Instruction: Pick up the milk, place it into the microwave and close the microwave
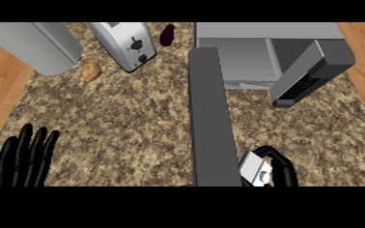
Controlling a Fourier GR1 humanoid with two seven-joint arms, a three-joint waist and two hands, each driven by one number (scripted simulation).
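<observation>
A small white milk carton [254, 168] sits low in the head view, right of centre, with my right hand [280, 166] curled round it just above the speckled counter. The microwave [271, 53] stands at the back right with its cavity showing. Its long grey door [210, 121] swings out toward me, edge-on, just left of the carton. My left hand [27, 157] rests open at the lower left, fingers up, far from the carton.
A silver toaster [127, 44] lies at the back, with a dark eggplant [167, 35] to its right and a tan food item [91, 71] to its left. A large grey rounded appliance [39, 48] fills the back left corner. Wooden floor borders the counter at both sides.
</observation>
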